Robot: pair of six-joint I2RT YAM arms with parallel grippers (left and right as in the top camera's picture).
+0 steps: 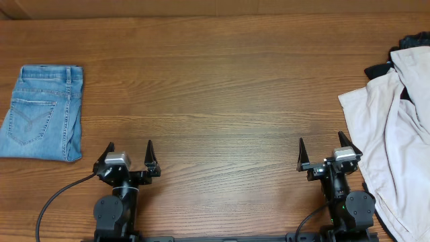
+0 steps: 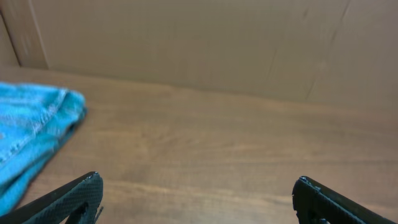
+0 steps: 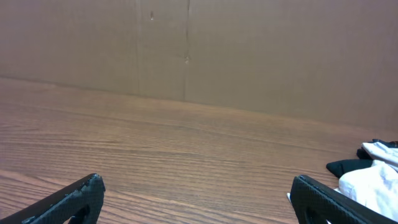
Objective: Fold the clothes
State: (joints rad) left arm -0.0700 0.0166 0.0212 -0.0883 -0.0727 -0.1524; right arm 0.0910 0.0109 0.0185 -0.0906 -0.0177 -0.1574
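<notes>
The light blue jeans [image 1: 42,112] lie folded into a compact rectangle at the table's left side, a stitched back pocket facing up. They also show at the left edge of the left wrist view [image 2: 31,134]. My left gripper [image 1: 130,149] is open and empty near the front edge, to the right of the jeans and apart from them; its fingers show in the left wrist view [image 2: 196,186]. My right gripper [image 1: 321,147] is open and empty at the front right; its fingers show in the right wrist view [image 3: 196,186].
A cream-beige garment [image 1: 396,134] lies crumpled at the right edge, close beside my right gripper, with a small black cloth [image 1: 411,42] behind it. Both show at the right of the right wrist view [image 3: 373,174]. A cardboard wall [image 3: 186,50] stands behind the table.
</notes>
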